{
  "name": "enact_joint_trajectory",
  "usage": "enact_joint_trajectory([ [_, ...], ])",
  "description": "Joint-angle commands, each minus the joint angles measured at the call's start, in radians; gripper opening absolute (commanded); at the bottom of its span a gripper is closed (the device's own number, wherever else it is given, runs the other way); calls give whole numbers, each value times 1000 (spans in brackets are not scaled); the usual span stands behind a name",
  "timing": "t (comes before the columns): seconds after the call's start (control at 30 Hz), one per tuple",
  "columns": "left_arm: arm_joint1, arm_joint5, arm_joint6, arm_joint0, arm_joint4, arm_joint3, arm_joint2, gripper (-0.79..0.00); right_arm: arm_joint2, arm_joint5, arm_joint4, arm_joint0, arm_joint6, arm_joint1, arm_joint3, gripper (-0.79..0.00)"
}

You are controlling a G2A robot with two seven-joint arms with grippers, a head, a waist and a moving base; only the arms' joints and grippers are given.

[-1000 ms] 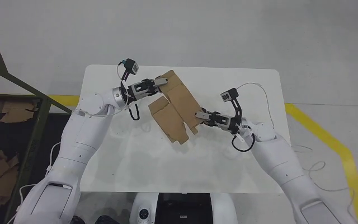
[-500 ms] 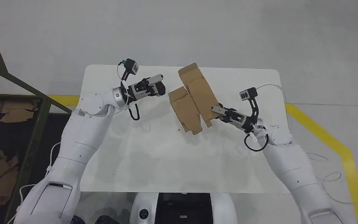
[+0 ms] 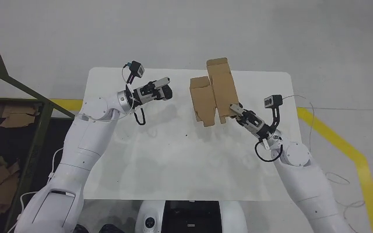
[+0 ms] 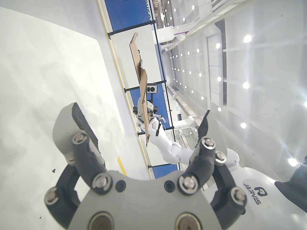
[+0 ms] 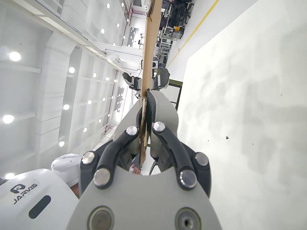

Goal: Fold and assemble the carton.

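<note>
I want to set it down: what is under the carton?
The carton, held in the right gripper, hangs over the white table. The patch directly beneath is covered from above.

The table [image 3: 116, 175] is a white top with rounded corners, matt and faintly mottled. A few tiny dark specks [image 5: 226, 138] lie on it near the right gripper [image 5: 145, 95] (too small to tell what they are). One more speck [image 4: 53, 170] lies just beside the left gripper [image 4: 141, 108].
</note>
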Motion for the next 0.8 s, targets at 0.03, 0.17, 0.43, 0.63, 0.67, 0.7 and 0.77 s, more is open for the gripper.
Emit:
enact_joint_trajectory([
  [0.03, 0, 0, 0, 0, 0, 0, 0, 0, 0, -1, 1, 1, 1, 0, 1, -785],
  [0.17, 0, 0, 0, 0, 0, 0, 0, 0, 0, -1, 1, 1, 1, 0, 1, -785],
  [0.43, -2, 29, 34, 12, -5, -15, 4, 0, 0, 10, 1, -6, -19, -1, -6, -785],
  [0.63, -11, 89, 20, 25, -65, -28, 34, 0, -30, 67, -28, -33, -122, -12, -35, -785],
  [0.67, -14, 94, 16, 26, -77, -26, 42, 0, -35, 77, -23, -40, -138, -14, -46, -785],
  [0.7, -17, 101, 8, 27, -92, -25, 54, 0, -39, 86, -26, -47, -157, -16, -57, -785],
  [0.77, -23, 102, -6, 22, -102, -21, 76, 0, -50, 103, -51, -62, -191, -19, -82, -785],
])
